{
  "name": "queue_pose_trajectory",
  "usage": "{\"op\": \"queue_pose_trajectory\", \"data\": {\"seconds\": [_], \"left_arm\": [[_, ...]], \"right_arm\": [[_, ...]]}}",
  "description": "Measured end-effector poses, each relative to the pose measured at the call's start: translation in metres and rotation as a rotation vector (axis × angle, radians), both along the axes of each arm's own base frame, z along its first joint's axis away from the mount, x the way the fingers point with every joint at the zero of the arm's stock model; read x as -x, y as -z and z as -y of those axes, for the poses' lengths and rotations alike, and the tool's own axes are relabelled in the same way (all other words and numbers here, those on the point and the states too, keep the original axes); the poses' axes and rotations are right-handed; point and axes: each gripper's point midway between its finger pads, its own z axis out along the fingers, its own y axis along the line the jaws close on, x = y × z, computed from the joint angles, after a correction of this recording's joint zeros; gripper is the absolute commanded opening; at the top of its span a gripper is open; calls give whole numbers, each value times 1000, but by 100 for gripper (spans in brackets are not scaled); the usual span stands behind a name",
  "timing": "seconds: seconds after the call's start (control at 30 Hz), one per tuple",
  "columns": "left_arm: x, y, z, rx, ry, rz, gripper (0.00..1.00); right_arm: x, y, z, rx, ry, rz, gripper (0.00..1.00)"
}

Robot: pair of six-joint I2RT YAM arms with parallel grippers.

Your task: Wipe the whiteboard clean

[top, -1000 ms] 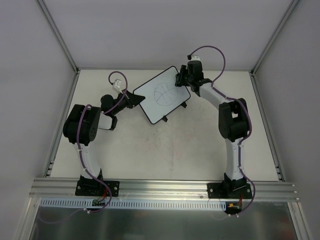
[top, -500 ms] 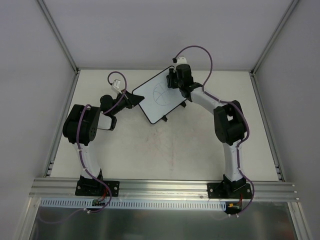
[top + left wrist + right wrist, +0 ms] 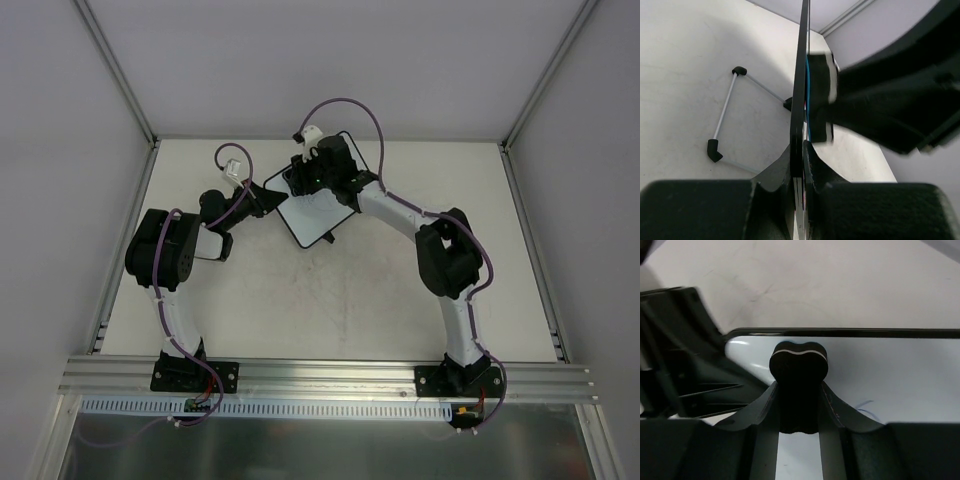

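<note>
The whiteboard [image 3: 315, 215] is lying at the far middle of the counter [image 3: 330, 300], turned so its long axis is running from near-left to far-right. The left fingers [image 3: 268, 198] are clamping its left edge, closed tight with the thin rim between them, and seem to be bracing it against the rubbing. The right fingers [image 3: 303, 180] are reaching right across the board and pinching the little black eraser [image 3: 798, 365], fully closed on it, pressing it against the white face close to the far-left corner, just beside the left fingers.

From the right wrist view, a faint blue stroke [image 3: 867, 407] is showing on the board off to one side of the eraser, away from the left fingers and back toward the board's middle. So I judge the next pass is needing to go along the long axis toward the right. The right arm is the one placed for it, while the left is only steadying.
</note>
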Motion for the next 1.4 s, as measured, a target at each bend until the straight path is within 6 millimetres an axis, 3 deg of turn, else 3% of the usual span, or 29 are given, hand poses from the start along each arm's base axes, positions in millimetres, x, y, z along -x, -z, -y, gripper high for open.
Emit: {"op": "queue_pose_trajectory", "data": {"seconds": [0.1, 0.17, 0.7, 1.4], "left_arm": [[0, 0, 0, 0, -1, -1, 0], [0, 1, -1, 0, -2, -3, 0], [0, 1, -1, 0, -3, -4, 0], [0, 1, 0, 0, -3, -3, 0]], "right_arm": [[26, 1, -24, 12, -99, -9, 0], [33, -1, -31, 18, -124, -3, 0], [27, 1, -23, -7, -44, -7, 0], [-46, 29, 90, -123, 327, -136, 0]]}}
